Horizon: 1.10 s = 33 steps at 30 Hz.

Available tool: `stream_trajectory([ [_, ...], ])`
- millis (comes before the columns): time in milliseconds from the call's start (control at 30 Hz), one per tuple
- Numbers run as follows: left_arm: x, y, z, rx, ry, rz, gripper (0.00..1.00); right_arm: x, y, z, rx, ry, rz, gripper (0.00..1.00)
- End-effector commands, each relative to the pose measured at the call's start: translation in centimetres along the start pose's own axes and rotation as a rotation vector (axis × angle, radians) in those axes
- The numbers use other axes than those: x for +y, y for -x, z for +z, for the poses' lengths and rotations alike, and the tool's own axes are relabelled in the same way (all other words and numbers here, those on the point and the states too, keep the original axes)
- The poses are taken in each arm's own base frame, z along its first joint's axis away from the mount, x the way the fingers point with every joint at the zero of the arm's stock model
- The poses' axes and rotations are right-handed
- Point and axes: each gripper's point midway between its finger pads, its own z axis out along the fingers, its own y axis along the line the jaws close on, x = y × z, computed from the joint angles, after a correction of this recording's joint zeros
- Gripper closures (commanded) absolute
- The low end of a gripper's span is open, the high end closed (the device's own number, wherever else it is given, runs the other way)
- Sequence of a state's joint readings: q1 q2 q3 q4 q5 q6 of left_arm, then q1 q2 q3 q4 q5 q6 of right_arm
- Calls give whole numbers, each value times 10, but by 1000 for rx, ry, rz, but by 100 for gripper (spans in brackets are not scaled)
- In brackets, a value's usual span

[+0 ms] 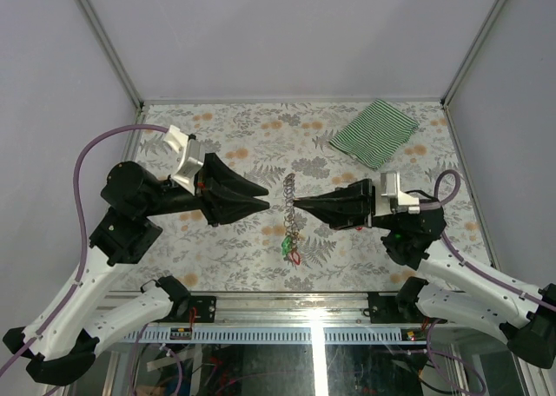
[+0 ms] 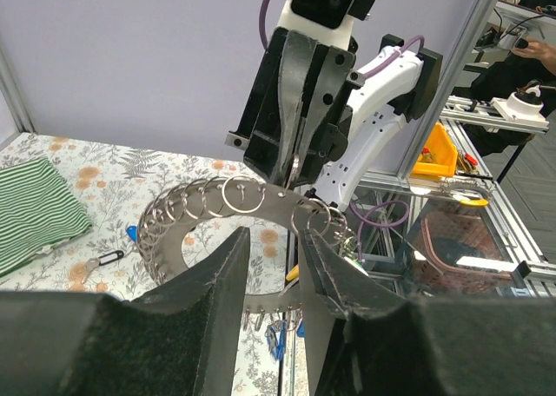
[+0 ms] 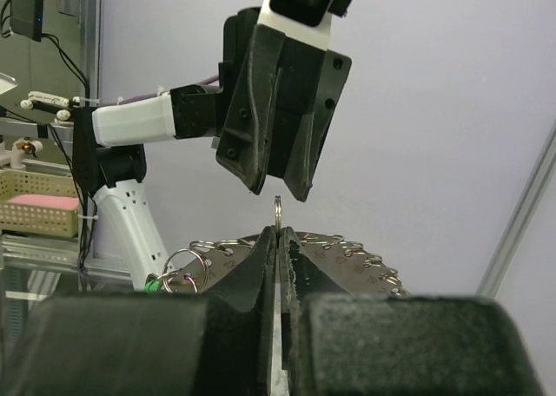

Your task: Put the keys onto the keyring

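Pinching one small split ring edge-on between fully closed fingers, the right pincer (image 1: 298,203) carries the large grey metal keyring (image 1: 289,207) of linked small rings clear of the floral-patterned desk (image 1: 217,127), just right of the overhead view's centre. Gripping by a single ring seems meant to let the band hang freely and turn its open face toward the other arm.

Facing it from the left of that view, the left pincer (image 1: 264,197) stands partly open with nothing between its fingers, its tips just short of the keyring. In its own wrist view the band arcs across just beyond them. That lines it up, I judge, to take hold of a ring or steady the band.

Below the keyring, tiny keys (image 1: 291,250) with green and red plastic tags appear to hang from it, so some look already on. At the lower left of the left wrist view a loose key with a black tag (image 2: 102,260) lies on the desk, apparently not yet threaded. A green-striped cloth (image 1: 374,132) lies at the upper right of the overhead view, well apart.
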State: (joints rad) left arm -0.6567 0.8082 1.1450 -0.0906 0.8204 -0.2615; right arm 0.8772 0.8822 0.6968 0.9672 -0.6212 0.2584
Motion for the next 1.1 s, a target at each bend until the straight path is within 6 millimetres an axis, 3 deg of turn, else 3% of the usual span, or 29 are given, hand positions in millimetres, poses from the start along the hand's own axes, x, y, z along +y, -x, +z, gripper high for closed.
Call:
stream_trajectory([
  [0, -8, 11, 0, -40, -30, 35, 69, 13, 49, 6, -153, 85, -262, 97],
  [200, -12, 14, -4, -43, -31, 54, 70, 20, 43, 4, -63, 178, -505, 98],
  [467, -9, 13, -4, -38, -11, 70, 69, 6, 23, -3, 111, 198, -701, 99],
  [800, 16, 19, -10, -42, 154, 95, 65, -7, 16, -11, 291, 146, -628, 100],
  [1067, 25, 7, -4, -3, 184, 95, 60, -8, 20, -30, 447, 69, -481, 100],
])
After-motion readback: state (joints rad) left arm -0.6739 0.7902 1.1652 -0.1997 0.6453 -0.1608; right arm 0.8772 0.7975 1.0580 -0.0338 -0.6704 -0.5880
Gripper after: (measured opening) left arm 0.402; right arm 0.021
